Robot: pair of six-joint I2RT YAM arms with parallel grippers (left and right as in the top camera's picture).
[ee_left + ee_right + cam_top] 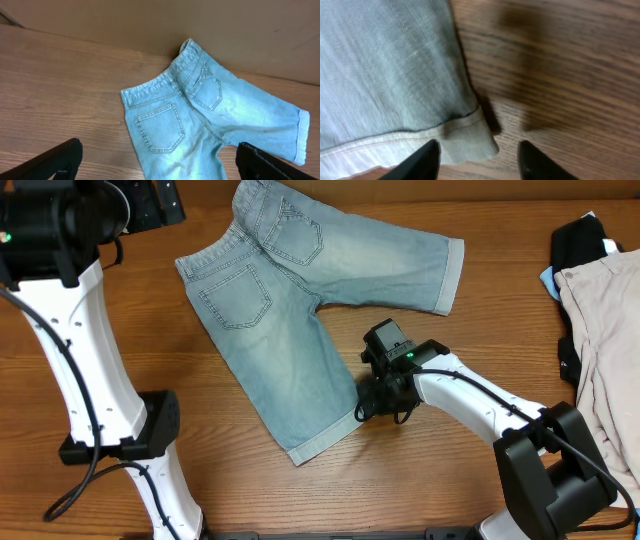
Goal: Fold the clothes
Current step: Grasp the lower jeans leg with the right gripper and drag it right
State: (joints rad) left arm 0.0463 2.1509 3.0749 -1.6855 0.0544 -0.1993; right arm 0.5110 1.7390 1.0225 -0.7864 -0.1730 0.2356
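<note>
The clothes are light-blue denim jeans [270, 310] lying flat on the wooden table, back pockets up, one leg pointing right and the other toward the front. My right gripper [365, 408] is low at the front leg's cuffed hem. In the right wrist view its jaws [479, 143] stand apart astride the cuff corner [470, 140], one finger over the cuff and the other over bare wood. My left gripper [159, 145] is raised at the back left, wide open and holding nothing, looking down on the jeans [200, 115].
Beige trousers [610, 360] and a black garment [580, 240] lie at the table's right edge. The left arm's white base [120, 430] stands at the front left and the right arm's base [550, 480] at the front right.
</note>
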